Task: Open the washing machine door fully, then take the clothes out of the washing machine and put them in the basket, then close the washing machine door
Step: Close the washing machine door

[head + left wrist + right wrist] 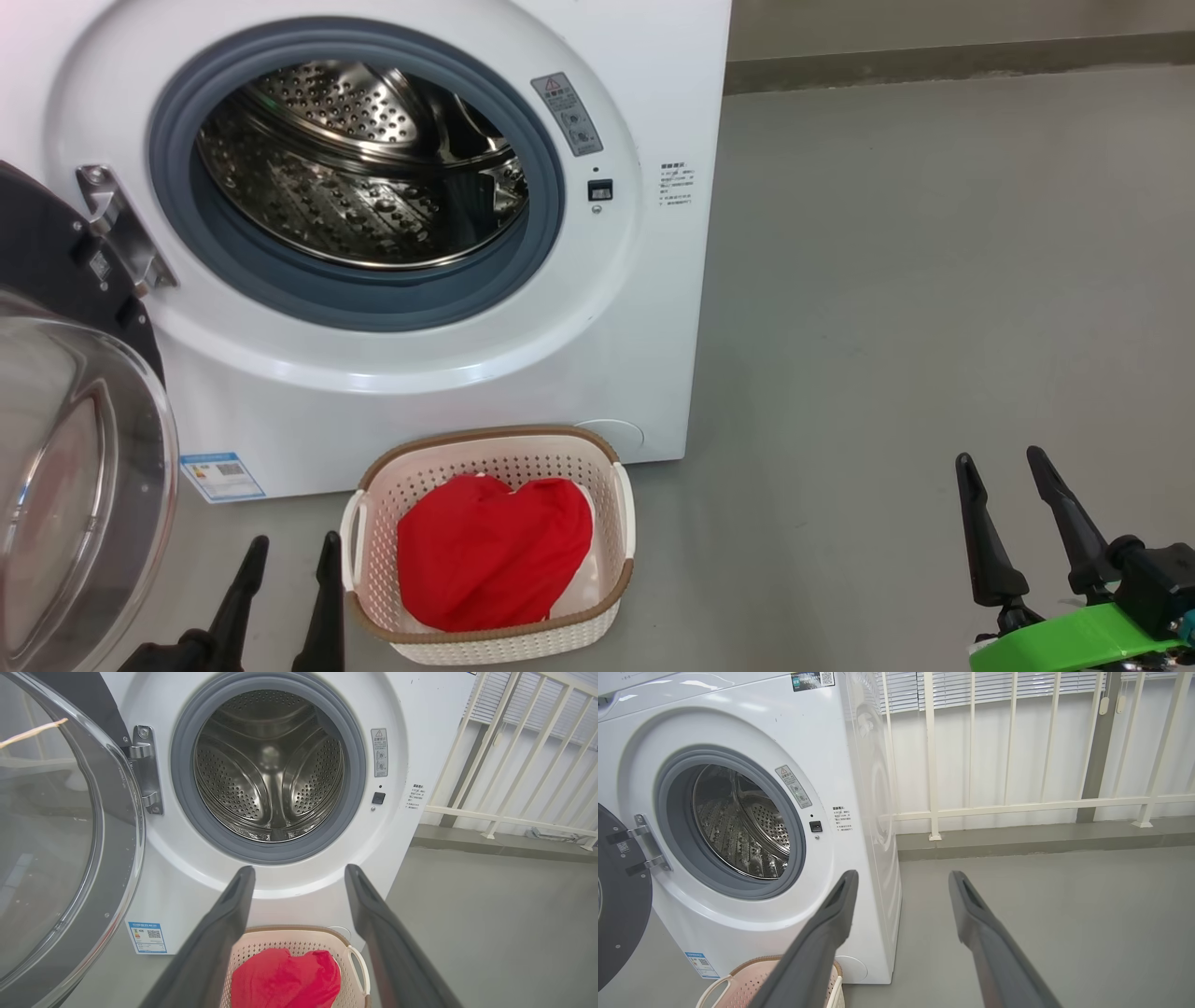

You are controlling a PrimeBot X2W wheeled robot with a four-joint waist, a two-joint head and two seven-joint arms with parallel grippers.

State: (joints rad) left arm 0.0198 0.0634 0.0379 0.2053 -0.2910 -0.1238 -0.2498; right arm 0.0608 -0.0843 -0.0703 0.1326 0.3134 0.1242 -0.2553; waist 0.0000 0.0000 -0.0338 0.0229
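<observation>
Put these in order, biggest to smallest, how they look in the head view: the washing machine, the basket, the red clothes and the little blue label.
1. the washing machine
2. the basket
3. the clothes
4. the blue label
The basket sits nearer the camera, but the order is still clear.

Drum (364, 177) shiny perforated steel; basket (495, 467) matt plastic; clothes (490, 551) soft cloth.

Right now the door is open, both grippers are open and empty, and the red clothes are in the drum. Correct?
No. The head view shows the clothes in the basket, not the drum. The door is open, and the left gripper and right gripper are open and empty.
</observation>
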